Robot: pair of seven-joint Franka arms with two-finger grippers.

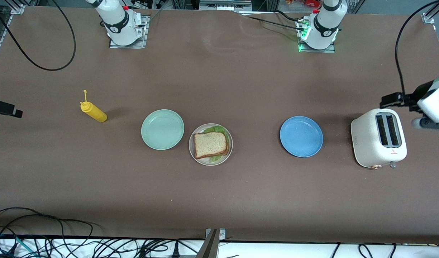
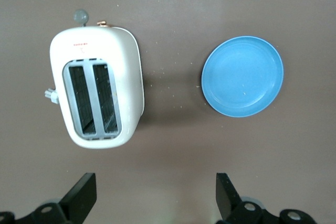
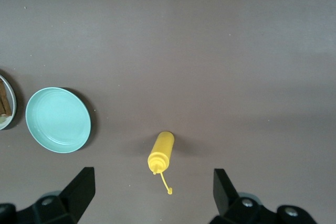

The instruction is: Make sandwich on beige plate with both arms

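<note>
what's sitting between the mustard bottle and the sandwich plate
The mint-green plate lies between the mustard bottle and the beige plate with the sandwich, seen in the front view.

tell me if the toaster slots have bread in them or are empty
Empty. Both slots of the white toaster show only dark interior and wire guides in the left wrist view, with no bread inside; the front view shows the same.
</note>
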